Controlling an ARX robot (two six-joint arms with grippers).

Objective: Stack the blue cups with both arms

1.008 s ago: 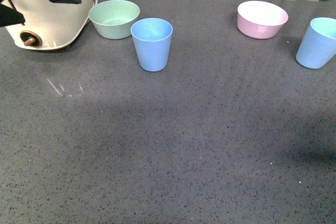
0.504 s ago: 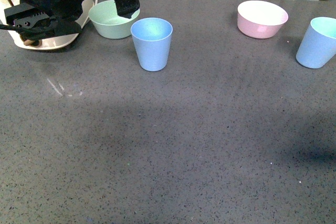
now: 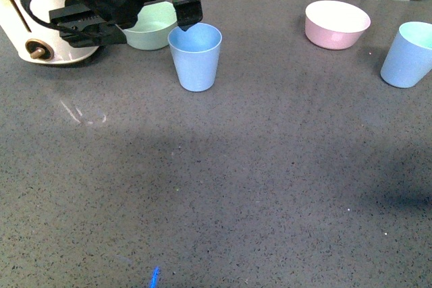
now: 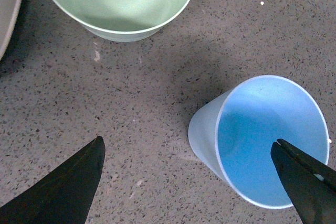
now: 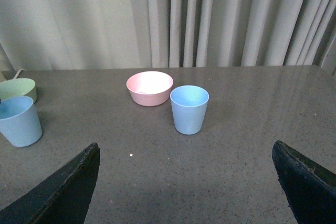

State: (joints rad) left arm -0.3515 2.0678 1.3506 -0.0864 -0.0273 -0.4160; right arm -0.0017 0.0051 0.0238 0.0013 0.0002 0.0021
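One blue cup [image 3: 195, 57] stands upright at the back left of the grey table [image 3: 223, 187]. A second blue cup [image 3: 408, 55] stands upright at the far right edge. My left gripper [image 3: 135, 26] is open above the table, with one fingertip [image 3: 184, 23] over the left cup's rim. In the left wrist view the cup [image 4: 262, 140] lies under one fingertip [image 4: 307, 184] of the left gripper [image 4: 186, 182]. My right gripper [image 5: 184, 192] is open and empty, well short of the right cup [image 5: 189, 109]. It is out of the front view.
A mint-green bowl [image 3: 154, 28] sits just behind the left cup, partly behind my left arm. A white appliance [image 3: 30, 28] stands at the back left. A pink bowl [image 3: 336, 25] sits at the back right. Curtains [image 5: 210, 19] hang behind the table.
My left arm has come into view from the upper left and moved right. Its fingertip now hangs over the left cup's rim. The cups and bowls have not moved.
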